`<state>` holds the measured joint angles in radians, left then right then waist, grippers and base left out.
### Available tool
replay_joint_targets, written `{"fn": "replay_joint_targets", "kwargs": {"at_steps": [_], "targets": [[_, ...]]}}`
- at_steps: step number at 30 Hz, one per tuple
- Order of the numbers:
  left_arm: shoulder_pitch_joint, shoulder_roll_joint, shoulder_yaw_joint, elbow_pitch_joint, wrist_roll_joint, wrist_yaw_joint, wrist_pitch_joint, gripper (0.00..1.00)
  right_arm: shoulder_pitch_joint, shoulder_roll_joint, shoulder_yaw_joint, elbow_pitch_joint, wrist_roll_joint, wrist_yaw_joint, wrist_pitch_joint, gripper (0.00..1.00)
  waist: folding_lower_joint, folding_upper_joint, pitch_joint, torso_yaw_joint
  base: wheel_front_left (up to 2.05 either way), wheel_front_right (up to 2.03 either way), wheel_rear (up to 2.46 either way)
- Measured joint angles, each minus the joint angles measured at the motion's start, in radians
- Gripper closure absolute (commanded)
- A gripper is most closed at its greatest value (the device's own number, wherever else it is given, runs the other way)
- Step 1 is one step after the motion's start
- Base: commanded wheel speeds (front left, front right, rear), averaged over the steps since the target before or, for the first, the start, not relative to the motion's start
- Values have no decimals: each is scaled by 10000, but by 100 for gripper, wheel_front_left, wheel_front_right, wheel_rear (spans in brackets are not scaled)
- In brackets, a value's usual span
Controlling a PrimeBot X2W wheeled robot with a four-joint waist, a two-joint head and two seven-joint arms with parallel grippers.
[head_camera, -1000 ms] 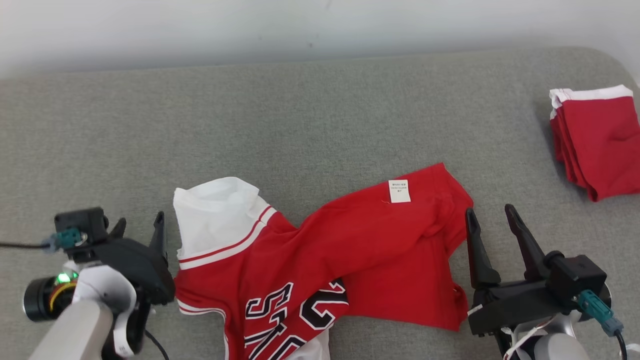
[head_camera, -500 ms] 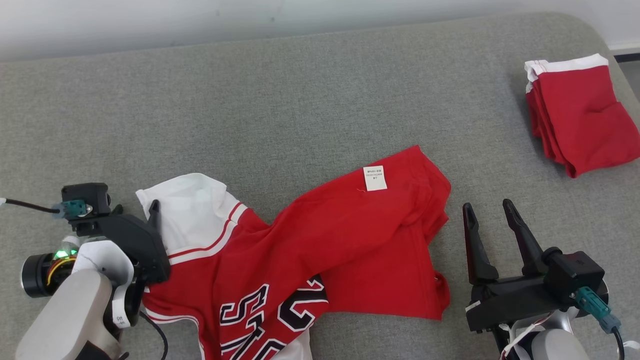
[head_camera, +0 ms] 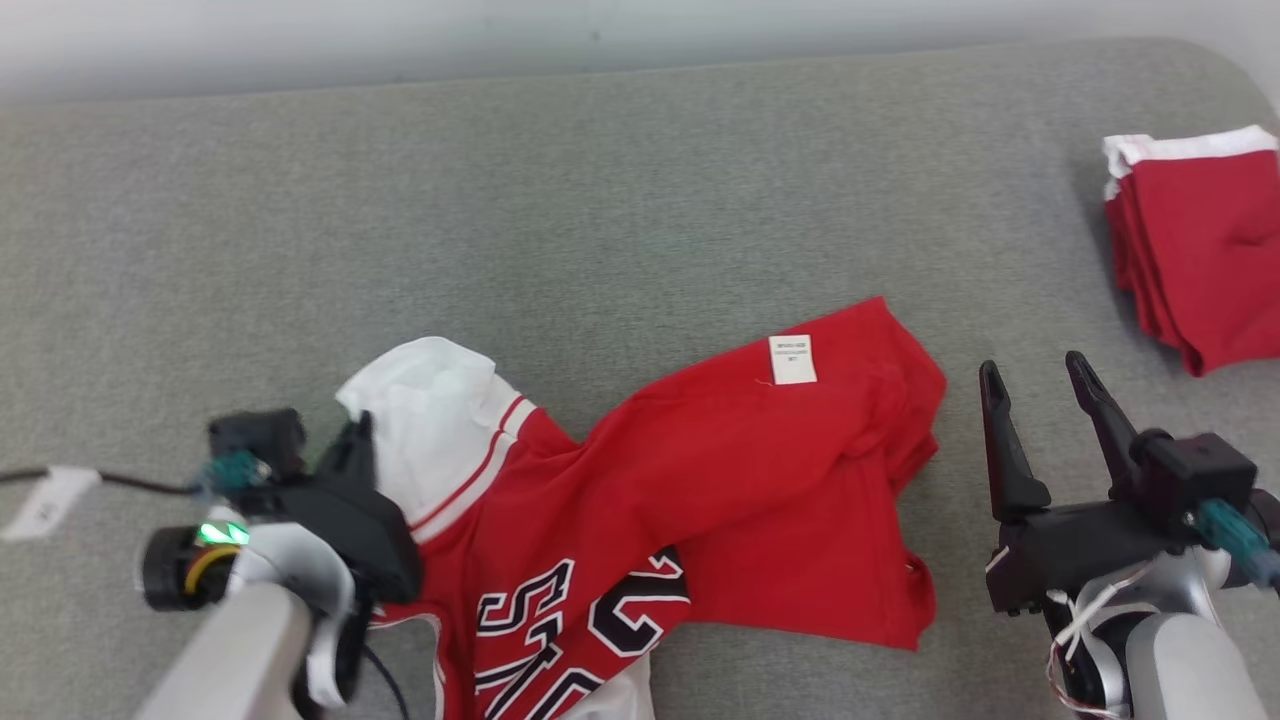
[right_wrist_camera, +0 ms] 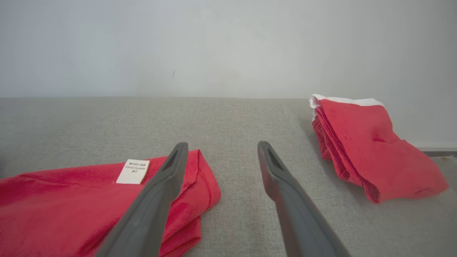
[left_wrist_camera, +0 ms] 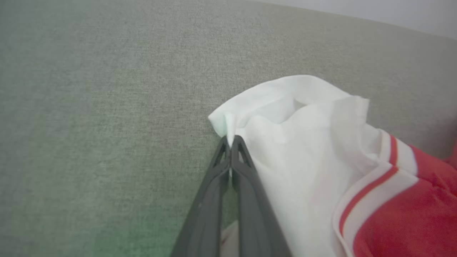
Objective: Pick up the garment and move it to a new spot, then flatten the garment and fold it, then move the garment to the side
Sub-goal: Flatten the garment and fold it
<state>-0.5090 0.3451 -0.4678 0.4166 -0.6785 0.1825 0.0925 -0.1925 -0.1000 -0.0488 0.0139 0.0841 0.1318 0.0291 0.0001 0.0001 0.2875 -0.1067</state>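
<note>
The garment (head_camera: 700,480) is a crumpled red jersey with a white sleeve, black and white lettering and a white label. It lies on the grey cushion at the lower middle of the head view. My left gripper (head_camera: 362,425) is shut on the garment, pinching the edge of the white sleeve (left_wrist_camera: 285,117) between its fingertips, as the left wrist view (left_wrist_camera: 231,139) shows. My right gripper (head_camera: 1030,368) hovers open just right of the garment's red edge (right_wrist_camera: 200,185), its fingers (right_wrist_camera: 167,192) holding nothing.
A folded red garment with a white band (head_camera: 1200,240) lies at the far right of the cushion (head_camera: 600,200), also in the right wrist view (right_wrist_camera: 364,142). A pale wall runs along the back. A cable with a white tag (head_camera: 45,495) trails left of my left arm.
My left gripper moved right onto the white sleeve and shut on its edge. The head camera shifted between frames. The right gripper stays open beside the red edge.
</note>
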Motion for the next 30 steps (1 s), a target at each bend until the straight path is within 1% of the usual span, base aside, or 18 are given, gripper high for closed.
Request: {"fn": "replay_joint_targets", "kwargs": {"at_steps": [1,6,8,11,13,14,15,16,17,19,21,22,23,24,26,28,29,30], "targets": [[334,-261,-184,-391,130,127,-318,100,-264,-8,-81,-90,-94,0,974,0,0,0,50,188,0,0,0],[421,-483,-366,-656,234,230,-604,100,-1106,6,-142,349,-272,0,3129,0,0,0,141,465,0,0,0],[417,-506,-401,-665,245,230,-604,100,-1386,150,-123,658,-318,0,4111,0,0,-1,177,542,0,0,0],[377,-571,-456,-658,245,219,-602,100,-1530,349,-19,861,-272,0,5037,0,0,0,230,655,0,0,0],[359,-591,-466,-640,244,201,-602,100,-1584,391,-54,813,-303,0,5279,0,0,0,263,716,0,0,0],[350,-591,-470,-627,244,201,-602,100,-1577,414,-81,771,-332,0,5361,28,-1,-1,281,737,0,0,0],[337,-598,-476,-614,242,199,-602,100,-1572,428,-102,727,-337,0,5444,36,0,-1,295,753,0,0,0],[322,-602,-479,-598,238,188,-604,100,-1571,437,-111,671,-366,0,5494,51,0,0,305,767,0,0,0],[310,-600,-477,-575,217,138,-602,100,-1565,456,-130,642,-389,0,5572,54,0,0,310,776,0,0,0],[300,-589,-474,-520,182,115,-604,100,-1521,477,-150,629,-416,0,5802,53,-1,0,303,774,0,0,0],[293,-579,-470,-491,169,113,-604,100,-1501,477,-178,602,-414,0,5958,49,-1,-1,301,762,0,0,0],[283,-571,-468,-491,169,113,-604,100,-1504,477,-184,571,-407,0,6015,49,-1,0,311,756,0,0,0],[265,-560,-468,-489,169,115,-604,100,-1519,479,-201,566,-357,0,6065,44,-1,-1,329,751,0,0,0],[244,-548,-468,-495,169,117,-604,100,-1549,479,-226,568,-311,0,6149,35,-1,-1,353,748,0,0,0],[159,-531,-466,-512,169,127,-604,100,-1666,481,-263,579,-313,0,6320,29,-1,-1,412,747,0,0,0],[138,-516,-460,-531,169,127,-602,100,-1866,479,-272,594,-316,0,6642,33,-1,-1,467,753,0,0,0],[134,-504,-460,-545,169,128,-600,100,-1958,485,-274,585,-334,0,6819,32,-1,0,496,757,0,0,0],[124,-495,-462,-558,169,128,-600,100,-2019,485,-272,546,-364,0,6995,35,-1,0,526,763,0,0,0]]}}
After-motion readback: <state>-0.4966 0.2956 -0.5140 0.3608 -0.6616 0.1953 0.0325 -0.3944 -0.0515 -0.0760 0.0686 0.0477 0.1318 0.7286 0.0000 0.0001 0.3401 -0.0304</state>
